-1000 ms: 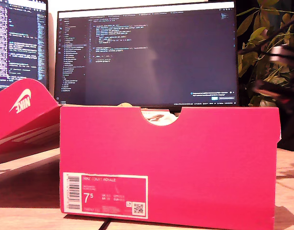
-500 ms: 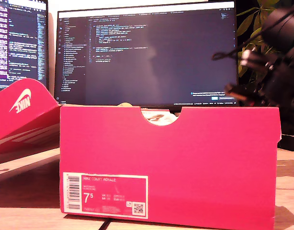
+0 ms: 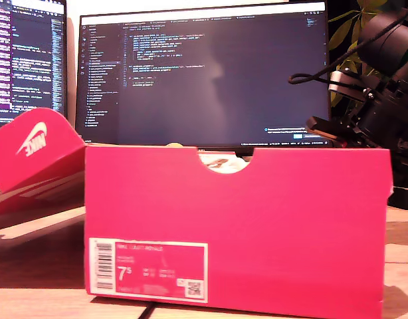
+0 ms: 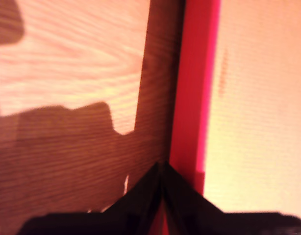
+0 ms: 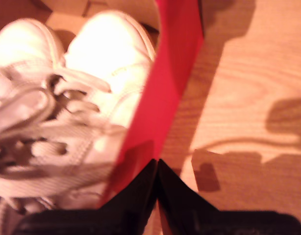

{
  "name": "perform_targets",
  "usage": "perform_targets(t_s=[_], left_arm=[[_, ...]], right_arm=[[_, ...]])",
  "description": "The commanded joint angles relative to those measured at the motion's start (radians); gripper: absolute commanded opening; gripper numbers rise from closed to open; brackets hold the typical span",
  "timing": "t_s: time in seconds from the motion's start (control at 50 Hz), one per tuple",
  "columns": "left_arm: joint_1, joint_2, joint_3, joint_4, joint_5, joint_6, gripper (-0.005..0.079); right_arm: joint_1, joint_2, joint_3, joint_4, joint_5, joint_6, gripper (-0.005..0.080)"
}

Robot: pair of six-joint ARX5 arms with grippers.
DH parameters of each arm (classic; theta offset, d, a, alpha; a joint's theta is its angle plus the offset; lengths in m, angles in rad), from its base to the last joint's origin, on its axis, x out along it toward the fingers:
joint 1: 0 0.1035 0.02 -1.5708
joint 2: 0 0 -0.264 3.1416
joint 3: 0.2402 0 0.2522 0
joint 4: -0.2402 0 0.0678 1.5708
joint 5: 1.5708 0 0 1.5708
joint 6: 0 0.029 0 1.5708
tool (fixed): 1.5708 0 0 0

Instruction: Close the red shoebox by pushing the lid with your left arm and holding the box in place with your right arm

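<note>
Red cardboard shoebox (image 3: 237, 229): open, white laced shoes (image 5: 57, 112) inside.
Red hinged lid (image 3: 34, 149): folded back, unpushed.
My first gripper (image 4: 160, 169): closed empty at lid edge.
My second gripper (image 5: 156, 166): closed empty against box wall, bracing it.

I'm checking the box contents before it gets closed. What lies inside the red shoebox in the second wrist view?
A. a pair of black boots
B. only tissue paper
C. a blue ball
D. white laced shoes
D: the second wrist view shows white shoes with laces lying inside the red wall of the shoebox, just ahead of my second gripper.
</note>
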Motion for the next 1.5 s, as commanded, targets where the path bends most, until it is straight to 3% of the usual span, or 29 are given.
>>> perform_targets(t_s=[0.0,0.36,0.66,0.9,1.48], left_arm=[[-0.014,0.008,0.005,0.002,0.018,0.016,-0.0019],[-0.014,-0.001,0.12,-0.07,0.151,0.019,-0.0019],[-0.014,-0.049,0.346,-0.258,0.166,0.071,-0.0019],[-0.027,-0.08,0.445,-0.36,0.191,0.09,-0.0019],[-0.236,-0.114,0.478,-0.362,0.291,0.076,-0.0019]], right_arm=[[0.009,0.009,0.01,0.01,-0.006,0.001,-0.0012],[0.032,0.011,0.01,0.003,-0.029,0.0,-0.0012],[0.073,0.019,0.01,0.028,-0.053,-0.001,-0.0012],[0.135,0.019,0.01,0.063,-0.057,0.003,-0.0012],[0.173,0.019,0.01,0.085,-0.058,0.026,-0.0012]])
